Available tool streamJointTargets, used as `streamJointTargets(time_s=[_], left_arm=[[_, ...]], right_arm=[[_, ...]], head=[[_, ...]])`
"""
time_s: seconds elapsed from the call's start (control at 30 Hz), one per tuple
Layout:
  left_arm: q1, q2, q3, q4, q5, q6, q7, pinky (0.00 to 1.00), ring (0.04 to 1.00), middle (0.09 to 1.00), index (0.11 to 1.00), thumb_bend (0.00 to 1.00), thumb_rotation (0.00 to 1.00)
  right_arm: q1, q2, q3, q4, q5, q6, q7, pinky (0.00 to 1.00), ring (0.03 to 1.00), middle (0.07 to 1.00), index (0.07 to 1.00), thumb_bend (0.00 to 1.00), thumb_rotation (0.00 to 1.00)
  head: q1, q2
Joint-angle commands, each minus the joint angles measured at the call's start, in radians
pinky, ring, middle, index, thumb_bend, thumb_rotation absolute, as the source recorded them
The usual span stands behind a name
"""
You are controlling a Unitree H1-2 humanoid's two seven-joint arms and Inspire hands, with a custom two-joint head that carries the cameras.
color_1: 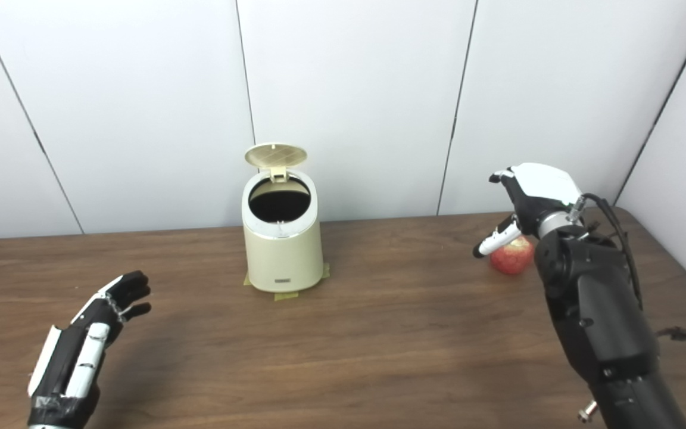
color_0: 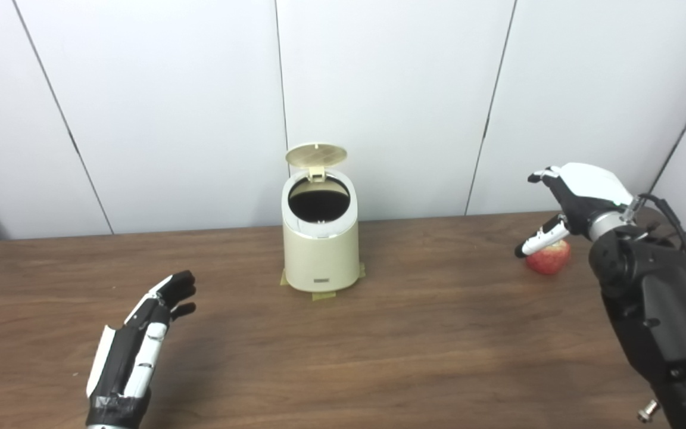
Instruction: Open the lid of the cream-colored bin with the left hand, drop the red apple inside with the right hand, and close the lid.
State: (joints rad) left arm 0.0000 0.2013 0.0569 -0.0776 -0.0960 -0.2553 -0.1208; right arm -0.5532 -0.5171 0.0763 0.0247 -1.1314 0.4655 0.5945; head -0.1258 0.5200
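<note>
The cream-colored bin [color_0: 320, 250] stands at the table's middle back, taped down at its base. Its round lid [color_0: 315, 155] is tipped up on the rear hinge, and the dark opening [color_0: 318, 198] shows. The red apple [color_0: 549, 258] rests on the table at the far right. My right hand [color_0: 575, 199] hovers just above it, fingers spread and thumb pointing down beside the fruit, holding nothing. My left hand [color_0: 140, 342] floats low at the front left, fingers loosely curled, well away from the bin.
The brown wooden table [color_0: 414, 333] runs across the view, with white wall panels [color_0: 390, 89] close behind it. The table's right edge lies just past the apple. My right forearm [color_0: 655, 304] rises along the right side.
</note>
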Motion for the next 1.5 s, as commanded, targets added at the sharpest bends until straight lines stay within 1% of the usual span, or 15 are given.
streamJointTargets(time_s=[0.0,0.07,0.13,0.17,0.23,0.3,0.33,0.57,0.7,0.87,0.93,0.97,1.13,1.27,1.47], left_arm=[[-0.024,0.011,0.011,-0.011,0.035,-0.041,0.014,0.79,0.858,0.879,0.859,0.37,0.83],[-0.023,0.01,0.017,-0.002,0.054,-0.046,0.021,0.79,0.86,0.887,0.868,0.39,0.81],[-0.023,0.006,0.021,0.004,0.07,-0.046,0.026,0.79,0.862,0.892,0.872,0.4,0.81],[-0.024,0.004,0.022,0.006,0.077,-0.047,0.028,0.78,0.861,0.893,0.873,0.41,0.81],[-0.025,-0.002,0.024,0.011,0.088,-0.054,0.032,0.77,0.861,0.895,0.876,0.4,0.81],[-0.024,-0.011,0.026,0.016,0.087,-0.065,0.037,0.77,0.869,0.911,0.889,0.38,0.77],[-0.024,-0.017,0.028,0.017,0.087,-0.068,0.041,0.76,0.87,0.915,0.893,0.37,0.73],[-0.02,-0.026,0.03,0.01,0.096,-0.078,0.05,0.77,0.883,0.93,0.91,0.37,0.75],[-0.017,-0.033,0.03,0.005,0.1,-0.073,0.056,0.76,0.879,0.924,0.905,0.38,0.73],[-0.013,-0.037,0.027,-0.003,0.093,-0.064,0.054,0.75,0.883,0.928,0.903,0.38,0.69],[-0.012,-0.04,0.028,-0.004,0.09,-0.064,0.056,0.74,0.88,0.928,0.902,0.38,0.69],[-0.011,-0.042,0.029,-0.003,0.092,-0.067,0.056,0.74,0.876,0.924,0.895,0.38,0.66],[-0.005,-0.048,0.025,-0.025,0.096,-0.069,0.053,0.73,0.872,0.922,0.896,0.38,0.62],[0.003,-0.052,0.025,-0.038,0.097,-0.063,0.053,0.73,0.871,0.926,0.894,0.37,0.6],[0.011,-0.051,0.026,-0.045,0.092,-0.061,0.049,0.74,0.868,0.921,0.898,0.37,0.59]], right_arm=[[-0.085,-0.051,0.019,0.045,-0.032,0.002,-0.007,0.5,0.966,0.97,0.859,1.0,0.32],[-0.103,-0.062,0.042,0.121,-0.031,0.002,-0.016,0.53,0.983,0.981,0.852,1.0,0.35],[-0.122,-0.064,0.055,0.191,-0.024,0.003,-0.02,0.62,0.997,0.995,0.849,1.0,0.37],[-0.128,-0.064,0.058,0.212,-0.019,0.003,-0.022,0.66,0.999,0.998,0.851,1.0,0.36],[-0.135,-0.062,0.059,0.255,0.005,0.003,-0.036,0.68,1.0,1.0,0.854,1.0,0.34],[-0.129,-0.063,0.063,0.283,0.029,0.001,-0.063,0.68,0.985,1.0,0.857,1.0,0.33],[-0.124,-0.064,0.069,0.294,0.036,0.001,-0.072,0.67,0.972,1.0,0.86,1.0,0.34],[-0.102,-0.064,0.093,0.345,0.091,-0.006,-0.134,0.63,0.949,0.996,0.885,0.98,0.31],[-0.101,-0.066,0.111,0.383,0.136,-0.029,-0.184,0.61,0.917,0.979,0.885,0.98,0.32],[-0.111,-0.057,0.12,0.436,0.195,-0.038,-0.243,0.62,0.911,0.982,0.9,0.96,0.29],[-0.118,-0.058,0.138,0.458,0.201,-0.045,-0.266,0.63,0.904,0.976,0.903,0.96,0.28],[-0.122,-0.059,0.151,0.472,0.203,-0.052,-0.275,0.64,0.897,0.969,0.903,0.96,0.29],[-0.143,-0.058,0.192,0.527,0.236,-0.074,-0.291,0.61,0.861,0.953,0.884,0.95,0.31],[-0.14,-0.058,0.208,0.521,0.269,-0.083,-0.294,0.58,0.822,0.928,0.87,0.92,0.26],[-0.158,-0.053,0.232,0.576,0.302,-0.11,-0.334,0.61,0.832,0.922,0.872,0.89,0.21]], head=[[-0.001,0.002],[-0.002,0.004],[0.002,0.002],[0.006,-0.002],[0.014,-0.005],[0.017,-0.005],[0.018,-0.005],[0.025,-0.002],[0.032,-0.002],[0.036,-0.003],[0.038,-0.002],[0.04,0.0],[0.045,-0.001],[0.048,-0.001],[0.049,0.003]])
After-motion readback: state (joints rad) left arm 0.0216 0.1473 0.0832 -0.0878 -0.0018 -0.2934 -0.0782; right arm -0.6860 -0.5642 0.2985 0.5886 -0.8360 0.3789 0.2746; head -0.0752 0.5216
